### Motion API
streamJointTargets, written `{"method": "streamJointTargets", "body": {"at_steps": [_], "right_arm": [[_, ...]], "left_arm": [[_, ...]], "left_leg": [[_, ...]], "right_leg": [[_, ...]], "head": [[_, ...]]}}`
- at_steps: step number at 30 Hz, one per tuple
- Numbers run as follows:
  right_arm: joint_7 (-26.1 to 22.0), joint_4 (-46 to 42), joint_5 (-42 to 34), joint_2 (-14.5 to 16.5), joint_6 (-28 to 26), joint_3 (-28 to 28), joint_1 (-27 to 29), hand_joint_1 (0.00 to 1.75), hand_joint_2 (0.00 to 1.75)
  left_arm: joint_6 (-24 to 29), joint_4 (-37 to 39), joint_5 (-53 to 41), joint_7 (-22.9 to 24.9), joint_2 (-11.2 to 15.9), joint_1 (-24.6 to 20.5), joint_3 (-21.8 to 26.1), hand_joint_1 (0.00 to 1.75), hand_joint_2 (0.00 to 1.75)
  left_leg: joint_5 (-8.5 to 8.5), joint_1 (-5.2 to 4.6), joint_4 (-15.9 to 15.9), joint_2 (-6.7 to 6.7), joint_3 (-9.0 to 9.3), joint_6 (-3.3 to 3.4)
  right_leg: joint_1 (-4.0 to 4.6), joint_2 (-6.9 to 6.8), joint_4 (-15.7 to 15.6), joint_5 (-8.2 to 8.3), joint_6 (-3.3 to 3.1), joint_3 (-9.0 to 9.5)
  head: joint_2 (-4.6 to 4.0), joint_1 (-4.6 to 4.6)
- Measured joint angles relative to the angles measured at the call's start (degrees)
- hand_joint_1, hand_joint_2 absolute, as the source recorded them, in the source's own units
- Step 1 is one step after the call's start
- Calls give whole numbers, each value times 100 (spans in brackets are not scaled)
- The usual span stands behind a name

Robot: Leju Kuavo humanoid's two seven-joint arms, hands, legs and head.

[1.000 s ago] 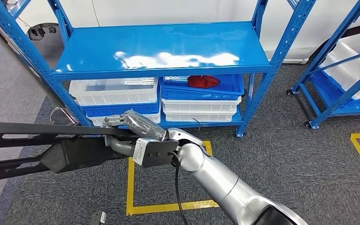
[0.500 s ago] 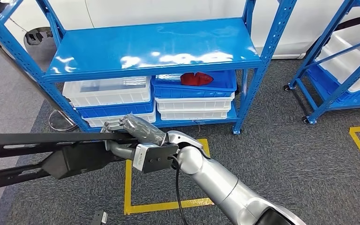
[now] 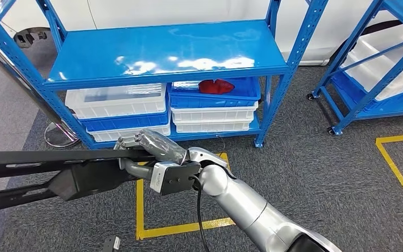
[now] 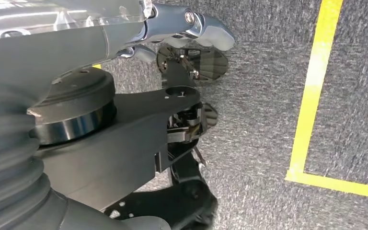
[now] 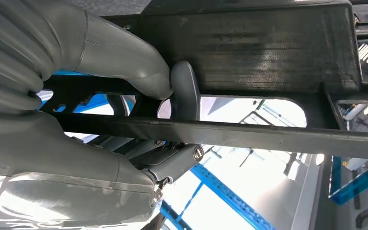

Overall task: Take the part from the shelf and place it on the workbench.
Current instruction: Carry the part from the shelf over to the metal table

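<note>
We see the blue shelf (image 3: 162, 52) standing on grey carpet, stacked bins (image 3: 215, 105) on its lower level. The long black part (image 3: 57, 173) extends in front of it, off the shelf. Our right hand (image 3: 147, 149) grasps it; the left hand is open.

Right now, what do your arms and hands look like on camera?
The right arm is smooth silver tubing with rounded joints, a black cable running along it. The right hand has a grey ribbed cover, thick grey thumb and clear plastic wrap. The left hand is similarly grey and ribbed.
</note>
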Motion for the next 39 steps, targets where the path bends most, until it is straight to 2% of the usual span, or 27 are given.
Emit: {"method": "streamJointTargets", "body": {"at_steps": [2, 3, 6, 8, 9, 11, 12, 13, 14, 15, 17, 19, 21, 22, 24, 25, 26, 27, 28, 29, 30, 31, 33, 34, 35, 37, 39], "right_arm": [[-5, -1, 2, 1, -8, 0, -9, 175, 175], [-9, -1, 3, 2, -17, 0, -11, 175, 175], [-22, -1, 11, 2, -55, 0, -5, 175, 175], [-32, -2, 16, 3, -72, 0, -5, 175, 175], [-38, -2, 19, 4, -77, 0, -3, 175, 175], [-46, -2, 26, 4, -81, 0, 16, 175, 175], [-49, -2, 34, 3, -82, 0, 36, 175, 175], [-49, -2, 43, 2, -83, 0, 57, 175, 175], [-48, -3, 54, 2, -84, 0, 73, 175, 175], [-48, -7, 63, 2, -86, -1, 83, 175, 175], [-48, -22, 80, 3, -91, -2, 86, 175, 175], [-46, -36, 91, 4, -95, -3, 89, 175, 175], [-44, -48, 97, -1, -98, -12, 99, 175, 175], [-42, -55, 100, -5, -99, -20, 104, 175, 175], [-38, -69, 104, -13, -102, -34, 107, 175, 175], [-36, -74, 106, -15, -102, -37, 110, 175, 175], [-29, -78, 109, -20, -103, -38, 117, 175, 175], [-20, -81, 113, -27, -102, -38, 129, 175, 175], [-10, -81, 118, -35, -102, -39, 142, 175, 175], [-2, -81, 122, -43, -101, -39, 152, 175, 175], [3, -83, 126, -47, -101, -39, 157, 175, 175], [4, -90, 129, -49, -100, -40, 157, 175, 175], [4, -107, 135, -44, -95, -42, 148, 175, 175], [3, -113, 138, -40, -90, -43, 145, 175, 175], [3, -115, 139, -35, -81, -44, 142, 175, 175], [-2, -116, 141, -31, -64, -44, 141, 175, 175], [-12, -114, 139, -20, -49, -43, 126, 175, 175]], "left_arm": [[-3, 0, -2, 0, -9, -7, 0, 0, 175], [-4, 0, -3, 0, -11, -8, 0, 0, 175], [-8, 0, -11, 3, -13, -10, -1, 0, 175], [-10, 0, -25, 5, -14, -19, -1, 0, 175], [-10, 0, -32, 7, -14, -22, -1, 0, 175], [-10, 0, -47, 13, -14, -18, -1, 0, 175], [-10, 0, -51, 20, -14, -14, -2, 0, 175], [-10, 0, -56, 26, -14, -12, -3, 0, 175], [-11, 0, -59, 31, -14, -12, -5, 0, 175], [-12, 0, -61, 35, -14, -15, -8, 0, 175], [-13, 0, -68, 40, -12, -21, -10, 0, 175], [-14, 0, -81, 49, -9, -23, -13, 0, 175], [-16, 0, -97, 56, -13, -36, -18, 0, 175], [-16, 0, -105, 58, -18, -47, -20, 0, 175], [-17, 0, -118, 59, -27, -59, -23, 0, 175], [-16, 0, -122, 61, -27, -56, -23, 0, 175], [-16, 0, -126, 63, -27, -48, -24, 0, 175], [-15, 0, -128, 66, -27, -41, -24, 0, 175], [-15, 0, -130, 69, -27, -37, -24, 0, 175], [-16, 0, -132, 72, -27, -38, -24, 0, 175], [-16, 0, -133, 75, -28, -43, -24, 0, 175], [-17, 0, -134, 77, -28, -49, -24, 0, 175], [-17, 0, -133, 78, -28, -56, -24, 0, 175], [-16, 0, -131, 78, -28, -57, -24, 0, 175], [-16, 0, -128, 77, -28, -56, -24, 0, 175], [-15, 0, -117, 69, -28, -55, -24, 0, 175], [-16, 0, -103, 52, -28, -49, -24, 0, 175]], "left_leg": [[-34, -18, 60, 47, -14, -39], [-48, -31, 86, 71, -25, -65], [-62, -41, 101, 153, -39, -148], [-199, -24, 240, 96, -87, -214], [-357, -14, 466, 36, -175, -245], [-743, 1, 1200, -50, -469, -286], [-861, 5, 1534, -62, -608, -294], [-877, 6, 1700, -68, -674, -292], [-776, 6, 1635, -78, -632, -281], [-582, 6, 1340, -116, -487, -261], [-223, 11, 536, -368, -108, -197], [-119, 4, 120, -567, 73, -140], [-120, 1, 45, -501, 93, -101], [-101, 10, -5, -431, 108, -76], [-46, 31, -106, -278, 140, -15], [-34, 24, -125, -198, 144, 6], [-32, 15, -124, -121, 136, 20], [-34, 7, -116, -41, 125, 23], [-37, 3, -103, 37, 115, 24], [-43, 1, -88, 111, 105, 21], [-52, 0, -67, 181, 99, 13], [-69, -3, -41, 243, 96, -1], [-111, -36, 14, 344, 86, -47], [-127, -54, 34, 389, 84, -72], [-134, -65, 40, 437, 85, -97], [-160, -52, 49, 490, 96, -155], [-348, -22, 268, 276, 19, -223]], "right_leg": [[21, -147, -750, 263, -48, 385], [37, -185, -965, 316, -79, 485], [62, -96, -1057, 351, -174, 483], [34, -22, -1085, 390, -236, 477], [18, 15, -1096, 407, -260, 476], [17, 100, -1096, 421, -280, 463], [20, 151, -1094, 425, -283, 458], [22, 207, -1092, 430, -282, 456], [22, 272, -1090, 434, -278, 458], [22, 340, -1089, 439, -271, 464], [15, 469, -1092, 456, -244, 463], [-14, 590, -1097, 494, -179, 416], [-30, 701, -1120, 545, -90, 363], [-21, 658, -1117, 543, -56, 347], [12, 377, -866, 361, -6, 223], [12, 204, -558, 179, 10, 83], [7, 106, -175, -15, 29, -94], [-2, 69, 181, -160, 47, -256], [-8, 51, 393, -212, 61, -343], [-11, 34, 385, -157, 69, -317], [-11, 1, 148, -13, 68, -171], [-2, -96, -249, 161, 53, 62], [50, -339, -924, 352, -32, 432], [74, -412, -1078, 370, -82, 504], [94, -401, -1107, 357, -128, 501], [82, -269, -1131, 394, -194, 482], [50, -150, -1164, 434, -257, 475]], "head": [[1, -2], [0, -4], [0, -5], [0, -9], [0, -10], [0, -12], [0, -12], [-1, -12], [-1, -12], [-1, -12], [-1, -2], [0, 6], [1, 6], [2, 10], [1, 36], [1, 49], [0, 59], [0, 60], [0, 60], [0, 60], [1, 61], [1, 61], [0, 58], [1, 56], [0, 55], [1, 55], [2, 52]]}}
